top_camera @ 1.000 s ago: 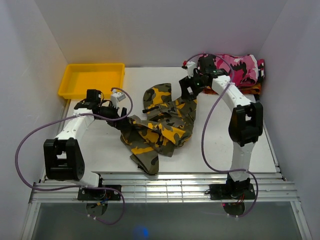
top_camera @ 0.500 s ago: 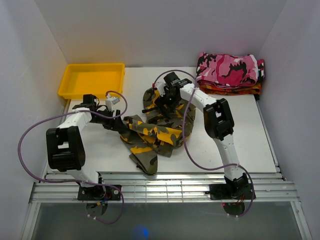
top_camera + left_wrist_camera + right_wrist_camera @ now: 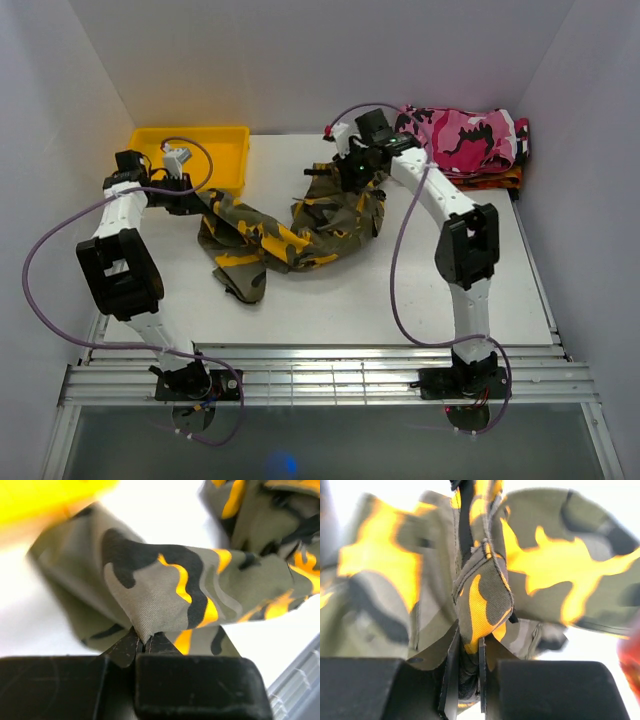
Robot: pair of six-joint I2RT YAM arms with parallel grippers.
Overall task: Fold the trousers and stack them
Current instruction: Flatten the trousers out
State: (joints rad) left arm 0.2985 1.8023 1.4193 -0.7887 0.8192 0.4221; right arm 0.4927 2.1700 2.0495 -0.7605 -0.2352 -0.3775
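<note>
Could lose the trousers (image 3: 290, 225) under a hard pull apart, given only thin pinches on fold tips; could also spread them twisted. Clenched on cloth with left gripper (image 3: 142, 647) at upper left, with right gripper (image 3: 470, 652) at upper centre. Crumpled mid-tabletop (image 3: 330, 310), strung between both.

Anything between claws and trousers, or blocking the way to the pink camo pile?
Nothing visible. Left claw and right claw are each shut on a fold of the trousers. Between them and the pink camouflage pile: bare table, crossed only by the right arm.
</note>
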